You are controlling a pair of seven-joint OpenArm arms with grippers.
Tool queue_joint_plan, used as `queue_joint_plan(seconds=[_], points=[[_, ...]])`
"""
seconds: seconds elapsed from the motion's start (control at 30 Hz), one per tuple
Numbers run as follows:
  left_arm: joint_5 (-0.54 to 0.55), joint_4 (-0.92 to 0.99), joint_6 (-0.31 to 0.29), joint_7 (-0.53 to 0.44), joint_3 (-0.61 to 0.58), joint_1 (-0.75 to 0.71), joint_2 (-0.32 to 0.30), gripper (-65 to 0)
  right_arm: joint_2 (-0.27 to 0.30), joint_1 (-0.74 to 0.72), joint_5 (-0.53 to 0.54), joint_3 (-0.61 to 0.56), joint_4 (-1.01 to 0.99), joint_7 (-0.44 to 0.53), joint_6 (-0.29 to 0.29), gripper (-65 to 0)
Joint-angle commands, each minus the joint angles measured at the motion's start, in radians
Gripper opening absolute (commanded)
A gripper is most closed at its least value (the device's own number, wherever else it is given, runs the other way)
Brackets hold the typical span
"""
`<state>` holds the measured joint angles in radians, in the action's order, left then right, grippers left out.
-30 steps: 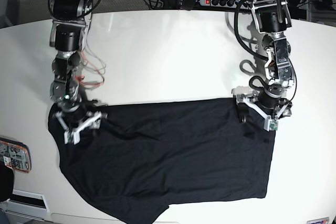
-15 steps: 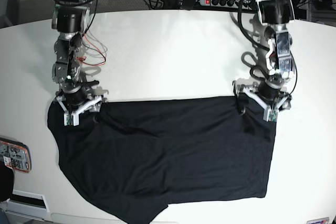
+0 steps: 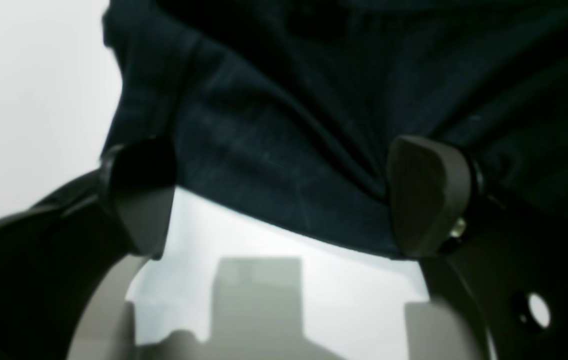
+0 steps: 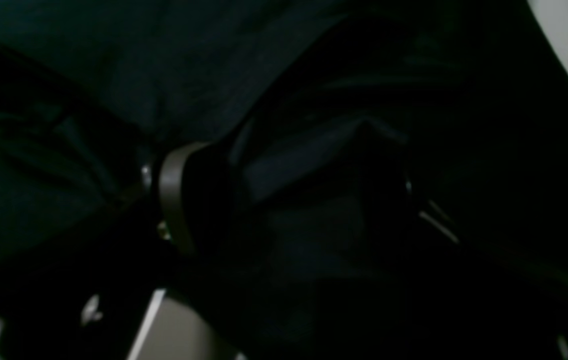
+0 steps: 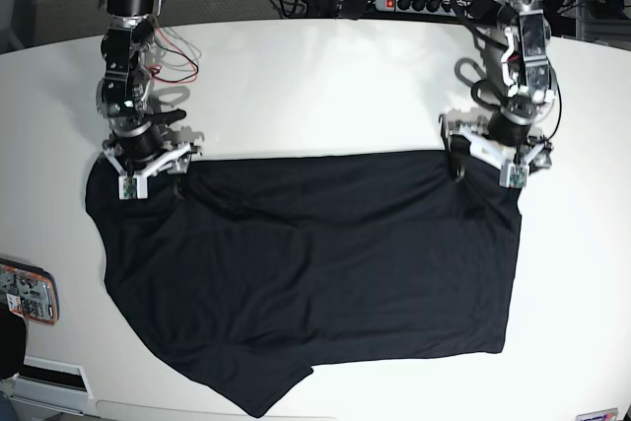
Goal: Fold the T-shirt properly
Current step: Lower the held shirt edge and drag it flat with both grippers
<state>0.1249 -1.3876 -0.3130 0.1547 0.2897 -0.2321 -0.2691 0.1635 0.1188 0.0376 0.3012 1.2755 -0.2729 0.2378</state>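
The T-shirt (image 5: 306, 273) lay flat on the white surface (image 5: 315, 86), long axis running three to nine o'clock. Both arms reached down at its far edge, left hand (image 5: 493, 157) and right hand (image 5: 148, 167) spread wide.

The base view was evenly and brightly lit from above; the white table (image 5: 325, 86) was rendered almost without texture, and only short, soft shadows were cast beside the arms. The shirt (image 5: 315, 273) was recorded as a flat matte black, its folds barely separated. Straight edges were bowed toward the corners by wide-angle distortion. The left wrist view was soft throughout: the near fingers (image 3: 429, 195) were blurred, the cloth weave was only faintly resolved, and the table behind was washed out to pale grey. The right wrist view was badly underexposed, nearly black, with a single dull highlight caught on one finger (image 4: 171, 197) and a pale corner at upper right.
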Motion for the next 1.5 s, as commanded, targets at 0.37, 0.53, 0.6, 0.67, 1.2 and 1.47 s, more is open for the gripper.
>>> queue_joint_plan(seconds=[0.37,0.53,0.6,0.67,1.2,1.47], points=[[-0.038,-0.233,-0.008,0.076,0.099,-0.26,0.003,-0.2,0.008,0.161,-0.02,0.003,0.131,-0.045,0.004,-22.3],[-0.037,-0.289,-0.008,0.076,0.135,-0.35,0.003,-0.2,0.008,0.209,-0.02,0.003,0.172,-0.045,0.004,-22.3],[-0.037,-0.304,-0.008,0.076,0.15,-0.366,0.004,-0.2,0.006,0.224,-0.02,0.003,0.183,-0.049,0.004,-22.3],[-0.037,-0.321,-0.008,0.076,0.168,-0.389,0.011,-0.2,0.006,0.246,-0.02,0.003,0.203,-0.047,0.004,-22.3],[0.118,-0.362,-0.008,0.079,0.205,-0.577,0.067,-0.2,0.003,0.394,-0.018,0.056,0.295,-0.053,0.001,-23.1],[0.117,-0.362,-0.008,0.079,0.21,-0.582,0.04,-0.2,0.005,0.442,-0.018,0.052,0.295,-0.052,0.001,-31.2]])
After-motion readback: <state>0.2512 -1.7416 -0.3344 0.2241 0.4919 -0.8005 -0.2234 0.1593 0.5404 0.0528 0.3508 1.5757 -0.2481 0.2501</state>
